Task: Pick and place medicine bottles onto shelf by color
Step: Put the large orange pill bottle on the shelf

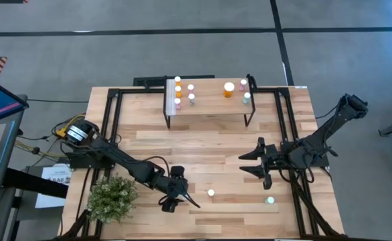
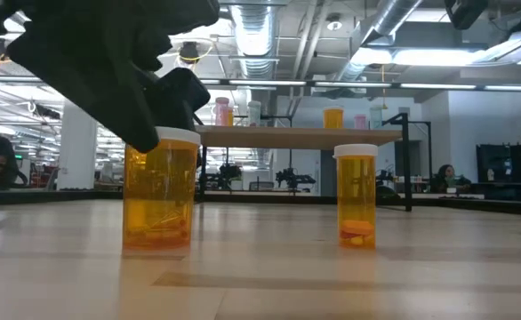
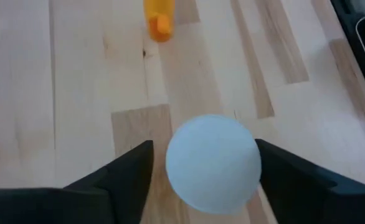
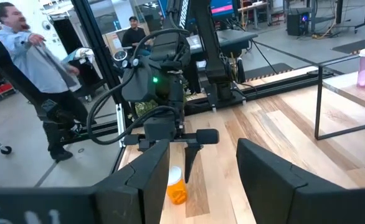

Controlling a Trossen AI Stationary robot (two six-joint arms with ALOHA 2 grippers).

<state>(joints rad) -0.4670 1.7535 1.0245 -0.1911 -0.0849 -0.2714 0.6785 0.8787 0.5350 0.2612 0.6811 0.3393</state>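
Left pincer open around capped orange bottle, right pincer open, second bottle held pills, shelf bottles tiny.

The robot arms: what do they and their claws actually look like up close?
Both arms are dark, nearly black, jointed tubes. The left arm carries a yellow-marked part near its base, and black cables loop around its wrist, where a small green light glows. Each claw, left claw and right claw, has two flat, dark, wedge-shaped fingers.

The shelf stands at the table's far edge with bottles on it; two bottles stand near the front edge, a plant at the front-left corner
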